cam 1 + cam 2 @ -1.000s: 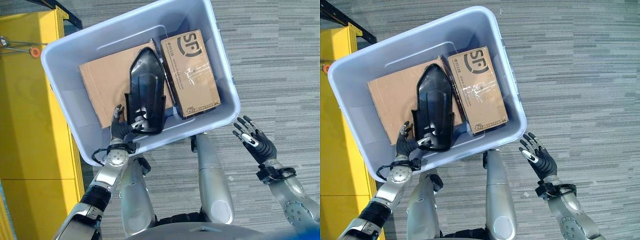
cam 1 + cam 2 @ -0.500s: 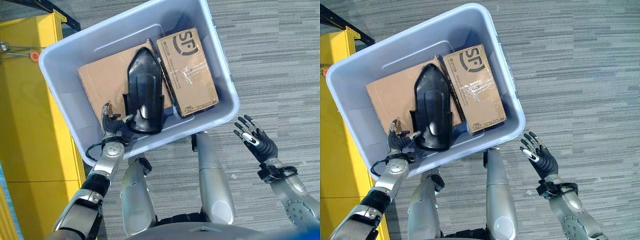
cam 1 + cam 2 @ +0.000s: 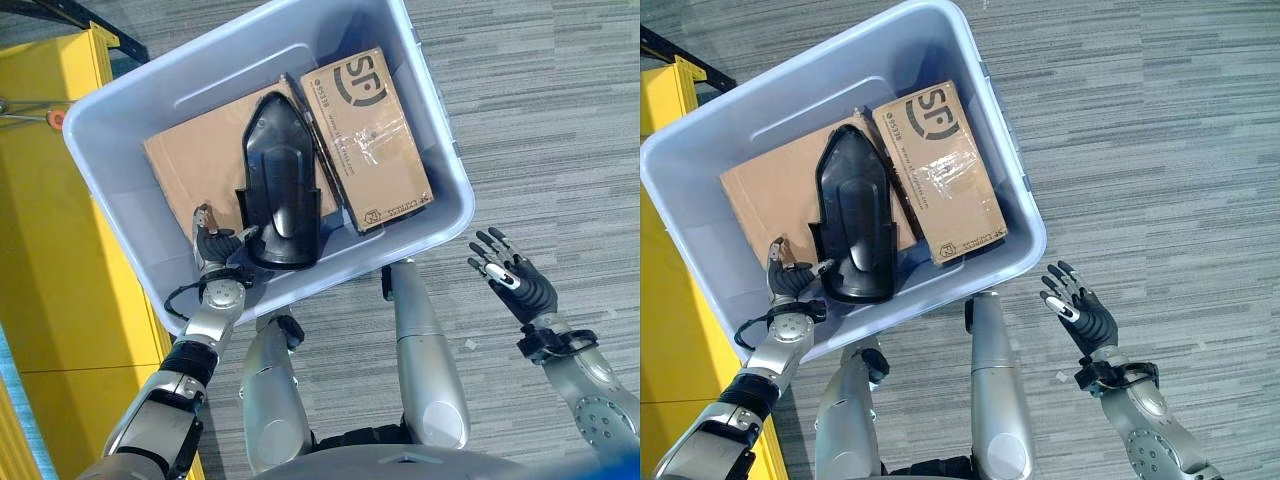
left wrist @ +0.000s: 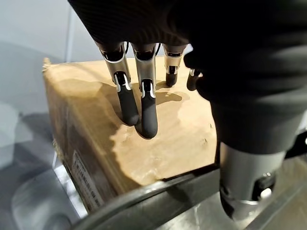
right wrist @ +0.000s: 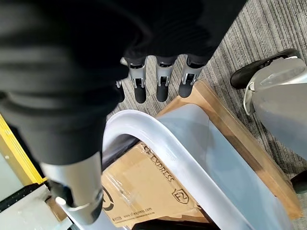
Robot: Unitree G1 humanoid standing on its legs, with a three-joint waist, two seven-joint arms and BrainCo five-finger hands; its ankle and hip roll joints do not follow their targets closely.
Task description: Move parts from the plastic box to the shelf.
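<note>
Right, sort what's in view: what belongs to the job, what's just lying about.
Job:
plastic box
black part
printed carton
plain cardboard box
left robot hand, open inside the box
right robot hand, open over the floor

Lying about:
yellow structure

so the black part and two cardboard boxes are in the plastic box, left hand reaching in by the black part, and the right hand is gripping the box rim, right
Not quite. The right hand grips nothing: in the left eye view it hangs open over the floor, clear of the plastic box. The rest holds: the black part lies across the flat cardboard box beside the taped cardboard box, and the left hand reaches in next to it.
</note>
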